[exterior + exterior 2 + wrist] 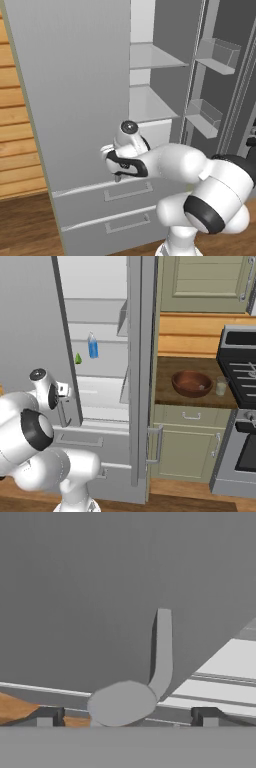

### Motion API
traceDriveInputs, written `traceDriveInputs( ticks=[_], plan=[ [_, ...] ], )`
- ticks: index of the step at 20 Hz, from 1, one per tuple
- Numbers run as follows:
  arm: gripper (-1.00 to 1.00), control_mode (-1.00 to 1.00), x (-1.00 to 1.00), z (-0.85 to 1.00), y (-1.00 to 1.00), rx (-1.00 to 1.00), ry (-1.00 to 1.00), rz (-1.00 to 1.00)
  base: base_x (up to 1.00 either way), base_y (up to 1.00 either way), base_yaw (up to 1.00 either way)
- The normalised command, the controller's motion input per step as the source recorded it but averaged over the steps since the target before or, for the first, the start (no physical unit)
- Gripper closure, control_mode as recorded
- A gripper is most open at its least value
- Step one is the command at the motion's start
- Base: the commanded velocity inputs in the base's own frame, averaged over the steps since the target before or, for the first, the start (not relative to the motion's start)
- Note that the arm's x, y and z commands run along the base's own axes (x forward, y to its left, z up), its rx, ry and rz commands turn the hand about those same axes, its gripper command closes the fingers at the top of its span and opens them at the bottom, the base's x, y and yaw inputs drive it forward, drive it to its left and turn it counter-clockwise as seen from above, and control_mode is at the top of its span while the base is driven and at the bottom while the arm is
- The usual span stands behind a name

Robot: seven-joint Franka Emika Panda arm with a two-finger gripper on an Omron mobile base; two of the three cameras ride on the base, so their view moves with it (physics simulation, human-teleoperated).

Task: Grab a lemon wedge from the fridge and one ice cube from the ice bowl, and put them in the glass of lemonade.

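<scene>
End effector (125,716) open astride fridge (75,90) handle (161,652).

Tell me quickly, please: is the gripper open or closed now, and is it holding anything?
Gripper: open, holding nothing; its fingertips straddle the fridge door handle.

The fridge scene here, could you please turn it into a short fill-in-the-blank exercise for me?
1. The fridge stands with its right door ____.
2. The lemon wedge lies on a shelf beside a ____ carton.
3. On the counter, the glass of lemonade stands beside the reddish-brown ____.
4. The gripper, its jaws ____, sits at the door handle.

Missing: open; blue-and-white; ice bowl; open
</scene>
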Motion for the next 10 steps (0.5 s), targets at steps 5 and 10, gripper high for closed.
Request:
traceDriveInputs(
  ticks=[5,10],
  plan=[
    [-1.0,-1.0,-0.01,-0.27,0.06,0.0,-0.05,0.0,0.0,0.0,0.0],
    [-1.0,-1.0,-0.02,-0.01,0.0,0.0,0.0,0.0,0.0,0.0,0.0]
  ],
)
